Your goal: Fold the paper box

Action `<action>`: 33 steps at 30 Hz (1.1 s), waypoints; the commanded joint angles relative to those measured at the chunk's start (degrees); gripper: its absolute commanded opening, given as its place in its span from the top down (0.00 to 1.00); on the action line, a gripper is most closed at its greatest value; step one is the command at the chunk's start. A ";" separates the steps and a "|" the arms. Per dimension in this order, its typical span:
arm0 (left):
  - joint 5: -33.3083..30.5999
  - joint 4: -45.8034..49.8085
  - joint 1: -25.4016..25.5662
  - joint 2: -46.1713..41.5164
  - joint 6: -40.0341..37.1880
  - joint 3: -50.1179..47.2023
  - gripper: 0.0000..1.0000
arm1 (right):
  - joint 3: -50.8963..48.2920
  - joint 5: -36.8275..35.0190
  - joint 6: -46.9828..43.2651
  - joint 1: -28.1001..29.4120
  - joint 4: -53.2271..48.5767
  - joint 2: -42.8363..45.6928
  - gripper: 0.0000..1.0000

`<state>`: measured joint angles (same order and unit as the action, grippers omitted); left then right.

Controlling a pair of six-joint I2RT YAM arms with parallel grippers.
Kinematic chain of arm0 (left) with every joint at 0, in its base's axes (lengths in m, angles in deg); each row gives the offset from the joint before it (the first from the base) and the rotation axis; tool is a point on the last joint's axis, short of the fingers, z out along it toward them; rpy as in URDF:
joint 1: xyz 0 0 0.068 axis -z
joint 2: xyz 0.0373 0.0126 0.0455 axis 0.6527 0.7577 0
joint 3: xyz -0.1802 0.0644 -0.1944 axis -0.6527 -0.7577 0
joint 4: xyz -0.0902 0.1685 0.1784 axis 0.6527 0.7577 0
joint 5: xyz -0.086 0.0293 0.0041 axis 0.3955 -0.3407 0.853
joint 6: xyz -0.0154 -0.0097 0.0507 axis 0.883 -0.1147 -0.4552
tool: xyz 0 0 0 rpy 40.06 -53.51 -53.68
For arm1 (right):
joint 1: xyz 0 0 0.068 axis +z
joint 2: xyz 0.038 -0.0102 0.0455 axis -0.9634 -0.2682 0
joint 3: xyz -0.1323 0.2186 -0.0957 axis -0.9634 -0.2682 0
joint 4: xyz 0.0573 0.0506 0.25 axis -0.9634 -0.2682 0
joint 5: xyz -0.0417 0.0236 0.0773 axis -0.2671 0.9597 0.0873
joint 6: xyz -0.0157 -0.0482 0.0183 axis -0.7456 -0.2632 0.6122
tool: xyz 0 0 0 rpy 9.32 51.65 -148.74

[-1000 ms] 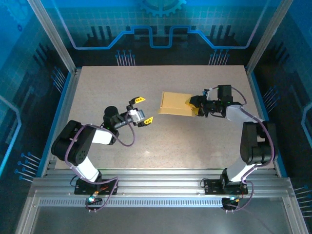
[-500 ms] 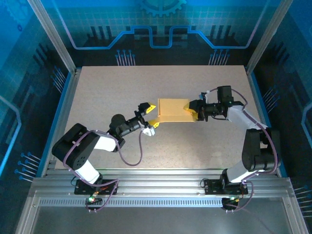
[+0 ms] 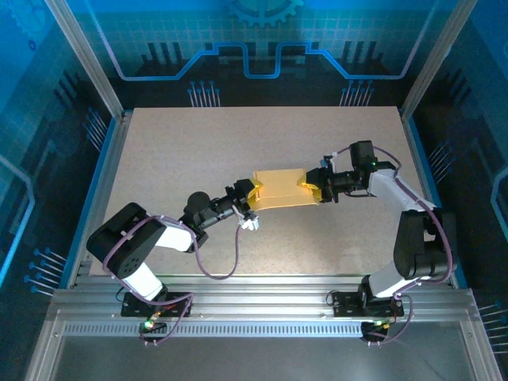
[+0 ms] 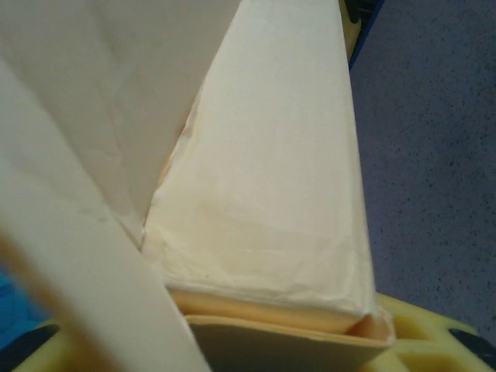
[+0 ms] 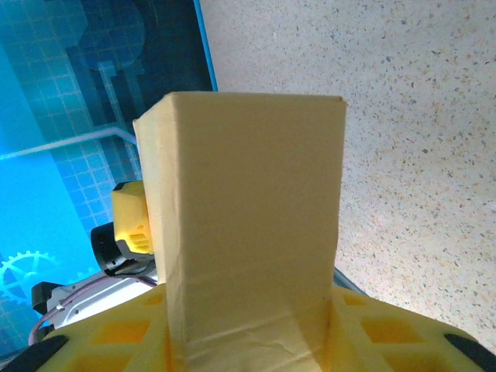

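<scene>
The paper box (image 3: 279, 188) is a pale yellow rectangular tube held well above the middle of the table, lying left to right. My right gripper (image 3: 312, 187) is shut on its right end. In the right wrist view the paper box (image 5: 248, 217) rises between the yellow fingers (image 5: 101, 333). My left gripper (image 3: 252, 194) is shut on the left end. In the left wrist view the paper box (image 4: 271, 194) sits close up, with loose flaps at the left and a yellow finger (image 4: 438, 333) beside its lower corner.
The speckled beige table (image 3: 159, 151) is fenced by aluminium posts and blue-lit walls. An aluminium rail (image 3: 254, 295) runs along the near edge, with both arm bases on it. A white cable connector (image 3: 251, 225) hangs below the left wrist.
My left arm has reached right to the box and its jaws have closed on the left end. The right gripper has kept its hold and carried the box slightly towards the near edge.
</scene>
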<state>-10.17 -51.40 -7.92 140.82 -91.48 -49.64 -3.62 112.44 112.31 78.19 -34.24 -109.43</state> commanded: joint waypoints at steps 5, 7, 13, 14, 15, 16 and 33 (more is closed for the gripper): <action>-0.33 -1.55 0.26 0.14 0.83 -0.48 0.61 | 1.82 0.61 -0.41 0.45 -1.99 0.46 0.57; -0.26 -1.56 0.23 0.30 2.51 -0.32 0.61 | 2.17 -0.03 0.07 0.41 -1.74 0.68 0.49; -1.50 -1.53 -0.16 0.92 17.63 0.66 0.61 | 3.50 -5.77 2.12 -1.81 -0.11 2.79 0.22; -1.60 -1.49 -0.46 1.16 21.32 0.89 0.61 | 3.86 -7.11 2.37 -2.42 0.20 3.37 0.20; -1.27 -1.53 -0.75 1.68 23.65 0.91 0.61 | 4.41 -8.85 2.38 -3.03 0.57 4.06 0.18; -0.77 -1.53 -1.03 2.19 25.89 1.04 0.61 | 4.78 -10.36 2.33 -3.55 1.43 4.81 0.16; 2.05 -1.62 -2.00 6.61 60.56 -5.76 0.69 | 6.28 -42.69 -32.90 6.92 -3.50 23.84 0.15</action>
<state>-9.99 -51.44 -9.85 146.78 -37.82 -53.99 3.72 77.38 92.11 81.36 -33.39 -89.67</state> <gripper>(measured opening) 0.416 0.848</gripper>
